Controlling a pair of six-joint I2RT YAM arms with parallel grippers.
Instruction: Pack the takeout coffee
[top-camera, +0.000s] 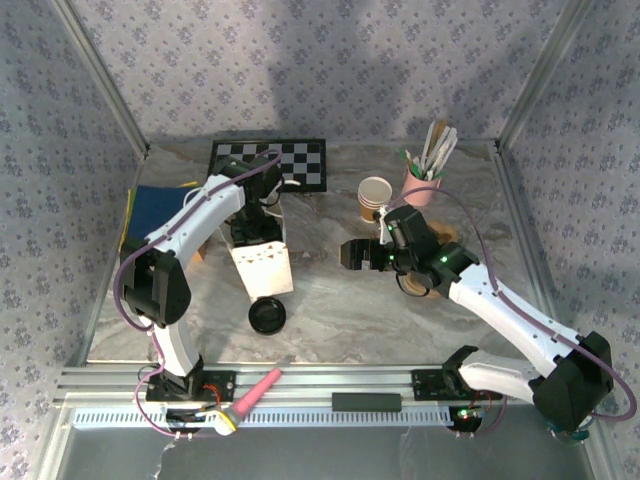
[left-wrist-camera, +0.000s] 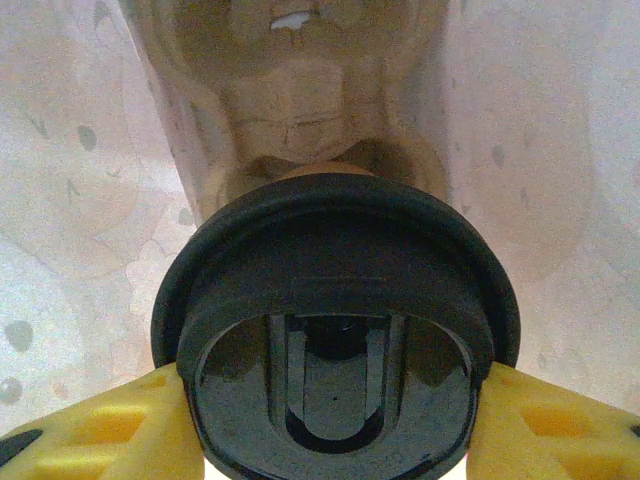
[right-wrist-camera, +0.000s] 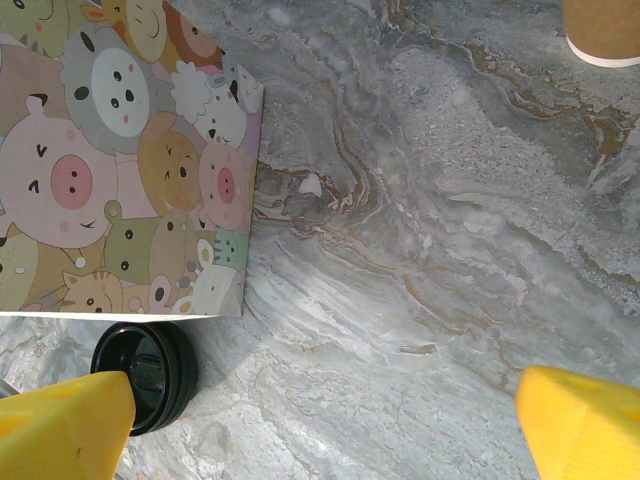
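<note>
My left gripper (left-wrist-camera: 335, 400) reaches down into the open paper bag (top-camera: 262, 268) and is shut on the takeout coffee. Its yellow fingers (left-wrist-camera: 110, 425) press both sides of the black sip lid (left-wrist-camera: 335, 290) that caps the cup. A sliver of the tan cup body (left-wrist-camera: 320, 168) shows past the lid, with the bag's pale inner wall (left-wrist-camera: 90, 150) all round. My right gripper (top-camera: 350, 253) hovers open over bare marble to the right of the bag, nothing between its fingers (right-wrist-camera: 60, 425).
A loose black lid (top-camera: 268, 316) lies just in front of the cartoon-printed bag (right-wrist-camera: 120, 150). A stack of paper cups (top-camera: 375, 198) and a pink utensil cup (top-camera: 425, 182) stand at the back right. A checkerboard (top-camera: 285, 160) lies behind.
</note>
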